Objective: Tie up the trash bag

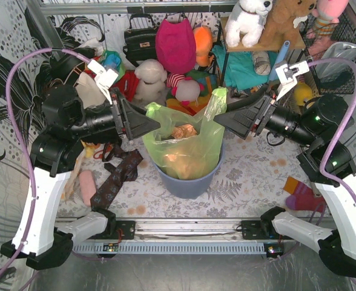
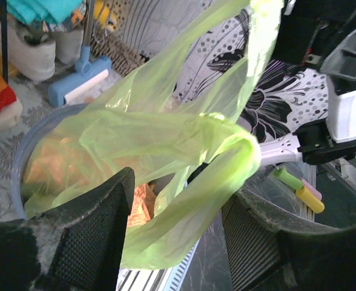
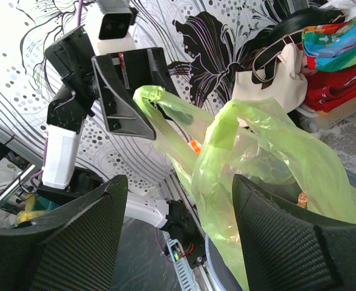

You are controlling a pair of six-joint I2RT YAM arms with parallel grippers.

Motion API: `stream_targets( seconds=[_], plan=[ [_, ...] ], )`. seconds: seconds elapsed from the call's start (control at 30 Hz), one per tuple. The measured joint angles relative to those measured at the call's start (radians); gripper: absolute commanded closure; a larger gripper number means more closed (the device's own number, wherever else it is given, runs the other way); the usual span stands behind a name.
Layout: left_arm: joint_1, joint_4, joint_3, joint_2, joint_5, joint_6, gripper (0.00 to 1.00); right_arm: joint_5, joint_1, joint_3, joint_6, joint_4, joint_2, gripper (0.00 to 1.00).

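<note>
Table (image 1: pixel 244 176), covered in a pale fern-print cloth.
- Centre: blue-grey bin (image 1: pixel 187 185), upright.
- Left of the bin: dark patterned cloth strip (image 1: pixel 114 179), crumpled, with a pink oblong (image 1: pixel 87 185) beside it.
- Right, near the front edge: red-and-orange knit piece (image 1: pixel 302 195).
- Rear: heaped plush toys, white plush (image 1: pixel 151 79) foremost.

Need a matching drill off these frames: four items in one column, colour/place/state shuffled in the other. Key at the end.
Column one
1. trash bag
2. bin
3. left gripper
4. brown plush toy

Column two
A. on the shelf at the back
B. blue-grey, holding the bag
C. lime green, handles standing up
D. open, straddling a bag handle

Pairs: 1-C, 2-B, 3-D, 4-A
</note>
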State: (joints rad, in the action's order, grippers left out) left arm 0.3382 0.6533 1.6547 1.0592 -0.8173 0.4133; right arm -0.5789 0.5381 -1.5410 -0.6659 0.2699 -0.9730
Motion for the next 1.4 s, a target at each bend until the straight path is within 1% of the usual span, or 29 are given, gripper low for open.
stream_targets(
  seconds=[0.33, 0.47, 0.63, 0.8, 1.0, 1.2, 1.3, 1.4],
  plan=[
    [0.000, 0.168, 0.004, 0.022, 0.002, -0.101, 0.35, 0.000, 0.000, 0.000, 0.000, 0.000, 0.000, 0.31],
    [0.000, 0.193, -0.003, -0.003, 0.019, -0.122, 0.38, 0.000, 0.000, 0.000, 0.000, 0.000, -0.002, 0.31],
    [0.000, 0.191, -0.025, -0.043, 0.014, -0.119, 0.36, -0.001, 0.000, 0.000, 0.000, 0.008, -0.005, 0.31],
    [0.000, 0.067, -0.115, -0.085, -0.046, -0.060, 0.35, -0.001, 0.000, 0.000, 0.000, 0.010, -0.008, 0.31],
    [0.000, -0.170, -0.212, -0.067, -0.153, 0.043, 0.34, 0.000, 0.000, 0.000, 0.000, 0.014, -0.003, 0.31],
    [0.000, -0.354, -0.221, -0.010, -0.243, 0.132, 0.35, 0.000, 0.000, 0.000, 0.000, 0.014, 0.008, 0.32],
    [-0.002, -0.422, -0.216, -0.012, -0.277, 0.160, 0.40, 0.000, 0.000, 0.007, -0.001, 0.010, 0.014, 0.32],
    [-0.011, -0.445, -0.185, -0.021, -0.279, 0.162, 0.42, 0.000, 0.000, 0.012, -0.003, -0.002, 0.017, 0.32]
  ],
)
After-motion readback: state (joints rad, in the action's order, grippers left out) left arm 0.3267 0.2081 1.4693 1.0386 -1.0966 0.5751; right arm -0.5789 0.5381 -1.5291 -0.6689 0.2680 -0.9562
